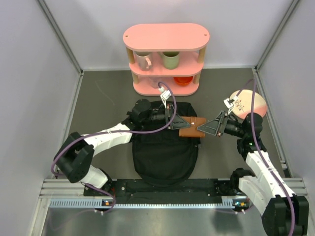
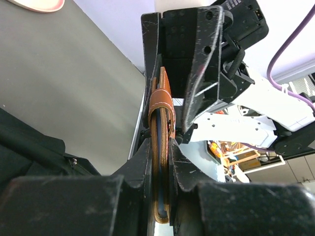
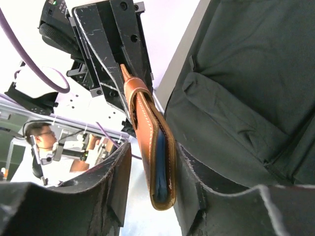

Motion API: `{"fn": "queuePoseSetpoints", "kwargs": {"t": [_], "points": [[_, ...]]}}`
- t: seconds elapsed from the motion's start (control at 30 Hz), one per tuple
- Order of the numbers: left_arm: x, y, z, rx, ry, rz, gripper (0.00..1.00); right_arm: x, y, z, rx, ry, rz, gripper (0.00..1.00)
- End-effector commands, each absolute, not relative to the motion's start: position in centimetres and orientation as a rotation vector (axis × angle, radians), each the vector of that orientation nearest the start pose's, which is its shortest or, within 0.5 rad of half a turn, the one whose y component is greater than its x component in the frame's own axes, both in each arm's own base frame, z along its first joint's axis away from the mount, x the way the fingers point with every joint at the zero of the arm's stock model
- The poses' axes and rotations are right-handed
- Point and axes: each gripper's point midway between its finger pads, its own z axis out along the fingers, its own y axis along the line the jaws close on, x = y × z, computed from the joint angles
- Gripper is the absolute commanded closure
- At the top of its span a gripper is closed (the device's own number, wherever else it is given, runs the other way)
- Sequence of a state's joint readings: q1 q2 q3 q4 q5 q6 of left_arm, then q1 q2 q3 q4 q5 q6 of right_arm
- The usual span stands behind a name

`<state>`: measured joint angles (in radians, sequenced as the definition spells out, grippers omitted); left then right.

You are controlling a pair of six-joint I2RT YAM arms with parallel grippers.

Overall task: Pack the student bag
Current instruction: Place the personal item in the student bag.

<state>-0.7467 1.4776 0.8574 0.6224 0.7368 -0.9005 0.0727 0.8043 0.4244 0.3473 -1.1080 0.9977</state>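
The student bag (image 1: pixel 165 152) lies flat and black in the middle of the table, also seen in the right wrist view (image 3: pixel 246 88). Held above its upper edge is a brown leather wallet (image 1: pixel 191 126) with a blue insert. My left gripper (image 1: pixel 178 123) is shut on the wallet's left end, both pads pressed against it (image 2: pixel 162 152). My right gripper (image 1: pixel 202 129) straddles the other end (image 3: pixel 155 172). One of its fingers (image 3: pixel 192 167) touches the leather (image 3: pixel 152 142). The other finger (image 3: pixel 115 172) still stands off it with a gap.
A pink shelf (image 1: pixel 166 37) stands at the back, holding a white mug (image 1: pixel 143 60), a green mug (image 1: pixel 171 59) and a red bowl (image 1: pixel 183 80). A pink plate (image 1: pixel 248 103) lies at the right by the wall. Grey walls close in both sides.
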Motion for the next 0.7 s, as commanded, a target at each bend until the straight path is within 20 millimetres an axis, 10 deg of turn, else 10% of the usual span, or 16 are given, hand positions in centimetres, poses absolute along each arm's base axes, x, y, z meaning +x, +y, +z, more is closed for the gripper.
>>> {"fn": "queuePoseSetpoints", "kwargs": {"t": [0.0, 0.13, 0.27, 0.43, 0.67], "points": [[20.7, -38.8, 28.9, 0.591, 1.687, -1.812, 1.00, 18.7, 19.1, 25.2, -0.229, 1.817, 1.677, 0.65], [20.7, -38.8, 28.6, 0.590, 1.696, -1.809, 1.00, 18.7, 19.1, 25.1, -0.224, 1.819, 1.675, 1.00], [21.0, -38.5, 27.0, 0.590, 1.768, -1.738, 0.40, 19.8, 18.8, 24.2, -0.137, 1.848, 1.622, 1.00], [24.9, -33.9, 22.4, 0.464, 1.997, -1.177, 0.04, 21.3, 16.9, 20.2, 0.062, 2.021, 1.366, 1.00], [30.1, -24.8, 19.3, 0.395, 2.174, -0.426, 0.01, 22.0, 15.1, 18.7, 0.240, 2.032, 1.214, 1.00]]}}
